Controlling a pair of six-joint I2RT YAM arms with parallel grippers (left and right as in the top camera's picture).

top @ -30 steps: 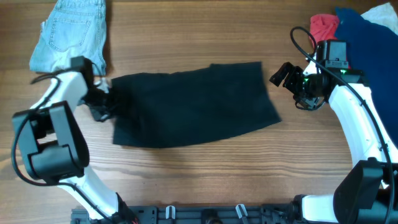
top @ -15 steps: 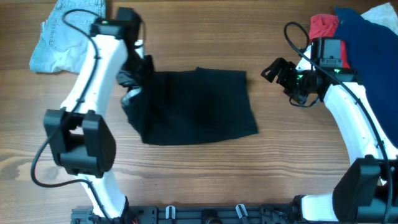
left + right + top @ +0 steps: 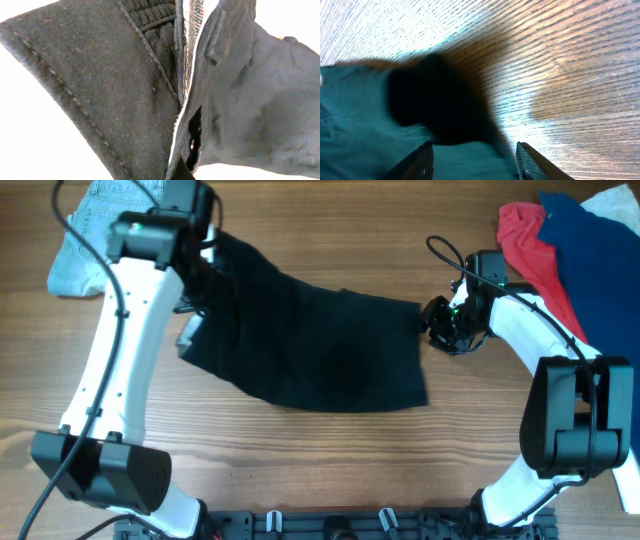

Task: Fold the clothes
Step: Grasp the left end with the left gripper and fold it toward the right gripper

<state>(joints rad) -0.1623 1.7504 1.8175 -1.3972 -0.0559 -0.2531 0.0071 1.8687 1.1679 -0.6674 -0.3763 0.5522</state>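
Note:
The black garment (image 3: 320, 350) lies across the middle of the table, its left end raised and bunched. My left gripper (image 3: 205, 280) is shut on that left end. The left wrist view shows the garment (image 3: 110, 90) hanging close to the lens, with its white inner lining (image 3: 192, 30) and a dark fingertip (image 3: 180, 172) at the bottom. My right gripper (image 3: 437, 325) is at the garment's right upper corner. In the right wrist view its fingers (image 3: 472, 152) are spread, with dark fabric (image 3: 430, 105) lying between them on the wood.
Light-blue denim shorts (image 3: 95, 230) lie at the back left behind the left arm. A red garment (image 3: 530, 240) and a navy-blue garment (image 3: 590, 250) are piled at the back right. Bare wood shows in front of the black garment.
My left gripper has lifted the garment's left end and carried it back and up. The garment shifted and tilted. My right gripper moved left to the garment's right corner.

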